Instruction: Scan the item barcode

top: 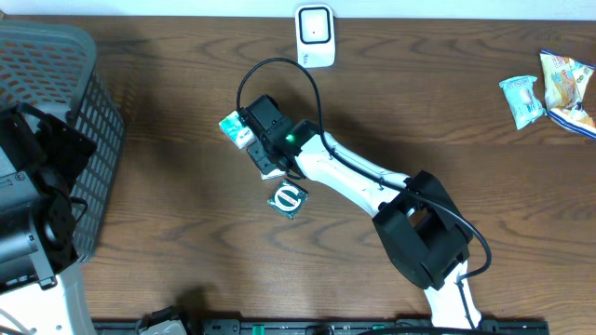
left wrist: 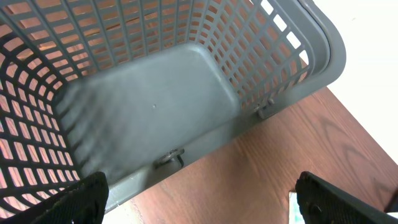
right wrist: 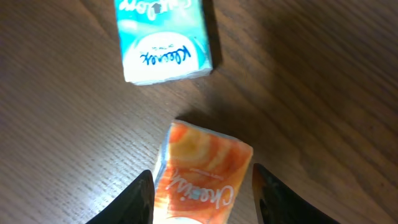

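An orange tissue pack point(right wrist: 202, 165) lies on the wood table between the fingers of my right gripper point(right wrist: 202, 194). Both black fingertips are at its sides, and the gripper is opening. Just beyond lies a teal Kleenex pack point(right wrist: 163, 43), apart from the fingers. From overhead the right gripper point(top: 264, 156) sits mid-table beside the teal pack point(top: 234, 128), and the orange pack is mostly hidden under it. A white barcode scanner point(top: 315, 35) stands at the table's far edge. My left gripper point(left wrist: 199, 202) hangs open over the basket, holding nothing.
A grey slatted basket point(top: 56, 65) stands at the left; the left wrist view looks into it point(left wrist: 155, 106). A dark teal packet point(top: 288, 199) lies just in front of the right gripper. Two snack packs point(top: 521, 99) point(top: 566, 86) lie at the far right.
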Controlling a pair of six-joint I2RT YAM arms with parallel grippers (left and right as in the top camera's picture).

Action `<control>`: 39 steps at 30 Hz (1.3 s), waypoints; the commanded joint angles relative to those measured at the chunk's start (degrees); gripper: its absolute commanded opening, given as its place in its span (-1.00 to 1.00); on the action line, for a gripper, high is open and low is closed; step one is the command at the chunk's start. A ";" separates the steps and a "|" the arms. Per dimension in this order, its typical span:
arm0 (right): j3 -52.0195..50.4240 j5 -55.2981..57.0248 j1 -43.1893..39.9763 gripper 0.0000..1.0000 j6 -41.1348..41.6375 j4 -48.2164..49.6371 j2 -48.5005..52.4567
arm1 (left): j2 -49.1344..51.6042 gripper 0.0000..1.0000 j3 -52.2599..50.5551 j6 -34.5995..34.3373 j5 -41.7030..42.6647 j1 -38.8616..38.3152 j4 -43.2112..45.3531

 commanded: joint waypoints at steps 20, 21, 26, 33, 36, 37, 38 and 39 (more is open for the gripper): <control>1.53 -2.58 3.78 0.98 -2.51 -0.72 -2.05 | 0.02 0.90 0.11 -0.50 -0.33 0.20 -0.22; 1.46 -2.58 3.96 0.99 -2.51 -0.72 -1.73 | 0.02 0.90 0.09 -0.48 -0.33 0.20 -0.22; 1.22 -2.64 4.44 0.82 -2.49 -1.07 -1.40 | 0.02 0.90 0.09 -0.48 -0.33 0.20 -0.22; 0.63 -2.14 4.52 0.78 -2.51 -2.01 -1.22 | 0.02 0.90 0.09 -0.48 -0.33 0.20 -0.22; -0.26 -0.76 4.52 0.76 -2.51 -1.99 -0.68 | 0.02 0.90 0.09 -0.48 -0.33 0.20 -0.22; -0.44 -0.31 4.52 0.74 -2.54 -2.14 -0.63 | 0.02 0.90 0.09 -0.48 -0.33 0.20 -0.22; -0.74 0.35 4.52 0.70 -2.58 -2.36 -0.61 | 0.02 0.90 0.09 -0.48 -0.33 0.20 -0.22; -0.90 1.62 4.57 0.63 -2.60 -2.80 -0.61 | 0.02 0.90 0.09 -0.48 -0.33 0.20 -0.22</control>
